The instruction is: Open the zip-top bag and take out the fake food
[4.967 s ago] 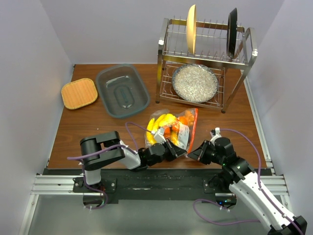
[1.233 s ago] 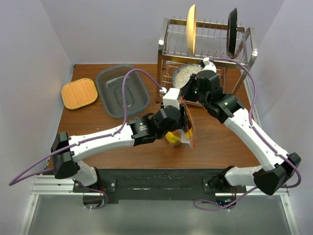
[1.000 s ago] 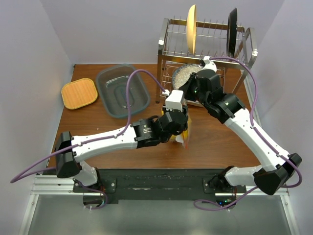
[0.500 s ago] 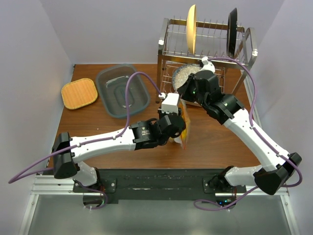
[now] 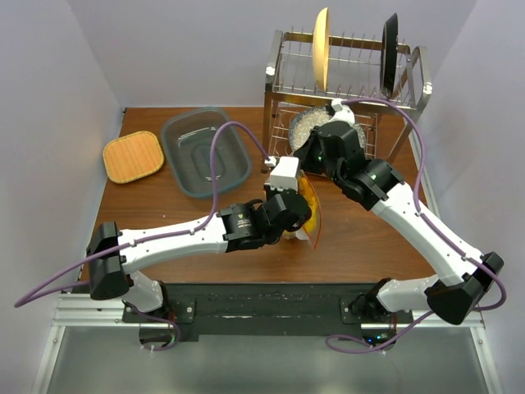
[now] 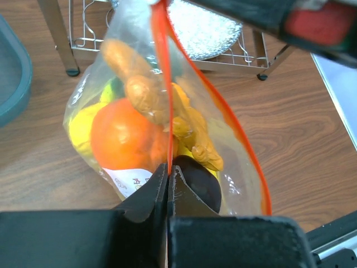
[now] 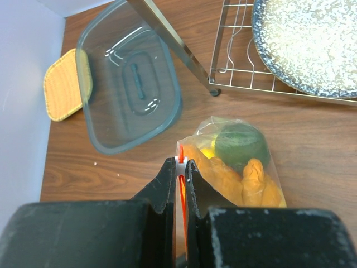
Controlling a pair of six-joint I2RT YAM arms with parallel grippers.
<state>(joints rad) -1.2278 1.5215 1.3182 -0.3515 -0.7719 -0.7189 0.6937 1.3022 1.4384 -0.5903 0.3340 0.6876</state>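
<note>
Lilac walls close round a brown wooden table. At its far left we see a woven orange mat, then a grey translucent tub. Mid-table, the left gripper is pinched tight on the orange-red strip of the zip-top bag, held up off the wood. The fake food is inside it. The right gripper is clamped on the same strip from above, and the strip's two sides stand apart. Far right, a metal dish rack holds a glittery plate.
</note>
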